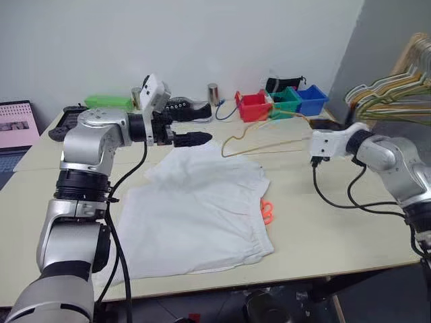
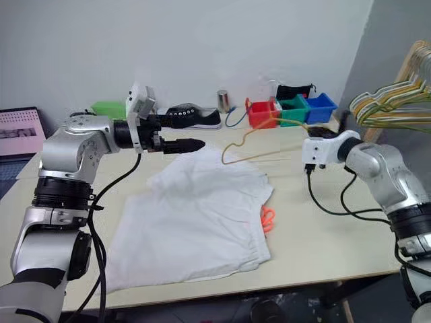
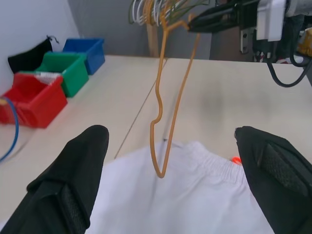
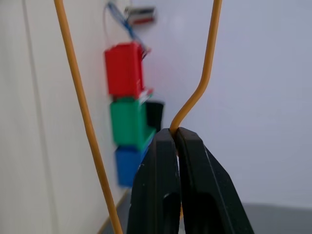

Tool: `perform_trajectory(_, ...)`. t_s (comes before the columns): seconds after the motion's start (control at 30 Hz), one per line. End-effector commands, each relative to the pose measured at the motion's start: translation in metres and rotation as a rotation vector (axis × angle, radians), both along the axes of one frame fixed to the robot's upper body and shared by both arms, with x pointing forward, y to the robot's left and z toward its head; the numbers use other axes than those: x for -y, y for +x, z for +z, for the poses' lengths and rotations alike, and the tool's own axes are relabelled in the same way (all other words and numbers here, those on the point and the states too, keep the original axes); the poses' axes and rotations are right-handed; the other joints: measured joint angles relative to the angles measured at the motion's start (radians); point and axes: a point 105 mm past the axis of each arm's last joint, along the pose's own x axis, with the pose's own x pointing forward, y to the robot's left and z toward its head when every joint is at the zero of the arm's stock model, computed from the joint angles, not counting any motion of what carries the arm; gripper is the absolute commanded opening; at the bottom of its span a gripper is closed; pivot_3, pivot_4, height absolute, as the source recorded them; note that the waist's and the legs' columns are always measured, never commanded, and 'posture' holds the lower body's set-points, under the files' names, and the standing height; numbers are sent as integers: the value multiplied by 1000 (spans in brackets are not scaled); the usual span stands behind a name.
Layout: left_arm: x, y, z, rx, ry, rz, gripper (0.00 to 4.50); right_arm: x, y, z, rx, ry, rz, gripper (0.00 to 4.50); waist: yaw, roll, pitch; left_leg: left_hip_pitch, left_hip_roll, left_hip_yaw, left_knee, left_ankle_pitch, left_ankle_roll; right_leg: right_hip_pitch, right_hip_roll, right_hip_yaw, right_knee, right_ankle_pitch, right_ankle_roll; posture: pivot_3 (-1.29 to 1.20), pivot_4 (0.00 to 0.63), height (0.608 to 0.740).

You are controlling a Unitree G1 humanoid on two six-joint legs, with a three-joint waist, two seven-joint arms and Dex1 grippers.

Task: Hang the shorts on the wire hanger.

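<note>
Left eye view has the shorts [image 1: 195,215] lying flat and white on the table [image 1: 323,229], spread from the middle toward seven o'clock, with the gathered waistband along the edge toward three o'clock. An orange cord [image 1: 267,211] pokes out beside that waistband at about four o'clock of the cloth.

Just beyond the shorts, toward one o'clock, the wire hanger [image 1: 259,140] is up off the table, its thin yellow wire stretched between the shorts' far edge and the right gripper [image 4: 175,134]. Right wrist view shows those two black fingers pressed together, pinching the wire where it bends. Left wrist view shows the rounded shoulder end [image 3: 158,146] hanging lowest, above the waistband.

At eleven o'clock of the shorts the left gripper [image 3: 170,170] hovers above the cloth, pointing toward the hanger; its fingers [image 3: 73,185] are spread wide with nothing between them.

Farther back on the table, at twelve to one o'clock, stand a red bin [image 1: 252,105], a green bin [image 1: 287,101] and a blue bin [image 1: 312,99], a black shoe [image 1: 188,109] and a small metal can [image 1: 213,94]. A bunch of hangers [image 1: 397,87] hangs at the far edge around two o'clock.
</note>
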Motion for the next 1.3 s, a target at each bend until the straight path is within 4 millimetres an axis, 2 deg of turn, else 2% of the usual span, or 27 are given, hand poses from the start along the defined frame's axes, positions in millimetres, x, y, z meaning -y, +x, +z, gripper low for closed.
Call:
perform_trajectory(0.03, 0, -4, -2, 11, 24, -23, 4411, -27, -2, 26, 148, -55, 113, 14, 3, 0, 0, 1, 0, 0, 0, 0, 0, 0, 0, 0, 0, 0, 0, -262, 5, 740)
perform_trajectory(0.13, 7, -8, -10, -2, 32, -45, 4411, -38, -1, 28, 169, -62, 145, 14, 15, 0, 0, 1, 1, -1, 1, 0, 0, 1, 0, 0, 0, 1, -2, -256, 0, 740)
perform_trajectory(0.23, 15, -16, -30, -15, 88, -75, 4411, -49, -1, 33, 188, -56, 163, 14, 20, 0, -1, 1, 1, -2, 1, 0, 0, 1, 0, 0, 1, 2, -4, -256, 0, 740)
perform_trajectory(0.37, 19, -22, -47, -36, 118, -85, 4411, -58, -4, 42, 213, -45, 186, 14, 22, 0, -1, 0, 1, -2, 2, 0, 0, 1, -1, 0, 1, 2, -4, -256, 0, 740)
perform_trajectory(0.47, 22, -20, -54, -26, 126, -68, 4411, -63, -7, 46, 226, -40, 202, 14, 21, 0, -1, 1, 1, -3, 2, 0, 0, 1, -1, 0, 2, 2, -4, -259, 0, 740)
perform_trajectory(0.53, 22, -10, -54, -1, 113, -11, 4032, -66, -9, 46, 223, -34, 212, 0, 22, 0, -1, 1, 1, -3, 3, 1, 0, 1, -1, -1, 4, 2, -4, -259, 0, 740)
perform_trajectory(0.67, 25, -4, -53, 14, 100, 6, 3292, -66, -10, 41, 204, -33, 211, 0, 21, 0, -1, 1, 0, -3, 4, 2, 1, 1, -1, -1, 7, 2, -4, -268, 0, 740)
perform_trajectory(1.13, 31, -3, -55, 18, 114, -17, 200, -61, -13, 42, 193, -20, 177, 0, 16, 0, -1, 3, 0, -3, 4, 4, 1, 0, -1, -1, 12, 2, -4, -294, 0, 740)
perform_trajectory(1.17, 31, -3, -55, 20, 115, -17, 34, -61, -13, 42, 193, -20, 176, 0, 16, 0, -1, 3, 0, -3, 4, 4, 1, 0, -1, -1, 13, 2, -4, -296, 0, 740)
perform_trajectory(1.3, 29, 1, -56, 44, 145, 2, 34, -60, -12, 41, 169, -10, 170, 0, 14, 0, -1, 3, 0, -3, 4, 4, 1, 0, -1, -1, 13, 2, -4, -298, 0, 740)
